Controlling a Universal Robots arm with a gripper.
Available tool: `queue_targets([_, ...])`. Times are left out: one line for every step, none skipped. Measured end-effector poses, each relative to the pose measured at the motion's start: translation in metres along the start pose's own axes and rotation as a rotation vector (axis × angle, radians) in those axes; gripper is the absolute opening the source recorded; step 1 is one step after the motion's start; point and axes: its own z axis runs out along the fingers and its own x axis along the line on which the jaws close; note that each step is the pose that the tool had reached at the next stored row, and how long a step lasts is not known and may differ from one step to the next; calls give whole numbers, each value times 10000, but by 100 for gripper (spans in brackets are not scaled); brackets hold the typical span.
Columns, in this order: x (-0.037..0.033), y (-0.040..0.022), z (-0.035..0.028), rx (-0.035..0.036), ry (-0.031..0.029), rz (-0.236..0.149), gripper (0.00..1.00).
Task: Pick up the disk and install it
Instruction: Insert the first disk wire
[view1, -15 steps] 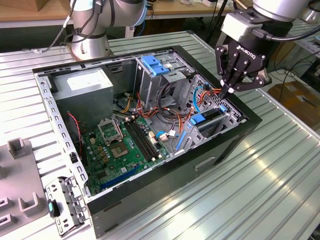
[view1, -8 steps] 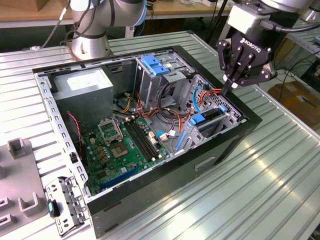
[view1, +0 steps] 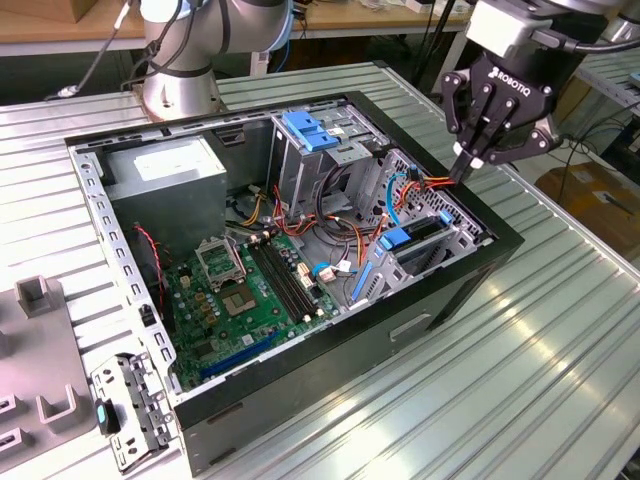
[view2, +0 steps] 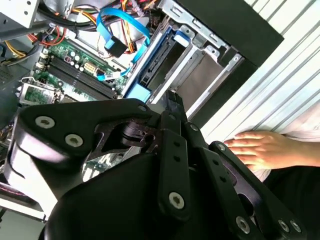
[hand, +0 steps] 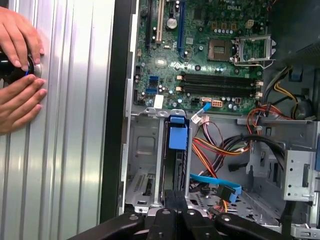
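Exterior view first: an open computer case (view1: 300, 400) is laid on its side on the ribbed metal bench (view1: 560, 380), with the motherboard (view1: 250, 290) facing up. The gripper (view1: 464, 168) is hung just above the case's rim, over the corner where the drive cage (view1: 455, 235) is mounted. The fingers (view1: 472, 140) are pressed together with nothing between them, tips pointed down toward the case. The disk (view1: 412, 238) is seated on edge in that cage inside the case. Its blue rail end is showing, and it isn't touched by the fingers. A grey power supply box (view1: 165, 170) is tucked into the far corner of the case.

Second wrist view: the gripper (view2: 172, 96) is seen from behind, fingers (view2: 175, 115) shut and empty. Past the tips the disk (view2: 150, 70) is slotted into the cage by the case's black wall (view2: 225, 25). A blue flat cable (view2: 117, 35) is looped deeper inside the case. A person's hand (view2: 260, 150) is rested on the bench (view2: 295, 65) just outside the case.

First wrist view: the gripper (hand: 175, 194) is lined up over the cage, fingers (hand: 169, 205) closed on nothing. The disk (hand: 178, 137) is sat in the cage slot inside the case, with orange and red cables (hand: 215, 150) bunched beside it. Two hands (hand: 17, 102) are placed on the bench (hand: 75, 125) outside the case wall (hand: 117, 100), wrapped around a dark round object (hand: 12, 67).
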Motion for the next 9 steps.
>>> queue_targets([-5,-25,0,-1,-1,-19,11])
queue_targets([-9,-56,0,-2,0,-43,11])
queue_targets([-13,-79,0,-3,0,-61,11])
queue_targets([-20,-109,0,-2,0,-90,11])
queue_targets([-24,-126,-1,-2,0,-112,11])
queue_targets([-26,-137,-1,-2,1,-130,11])
queue_targets([-27,-145,-1,-1,1,-150,11])
queue_targets([-27,-146,-1,-1,0,-202,11])
queue_targets([-28,-146,-8,1,3,-289,11])
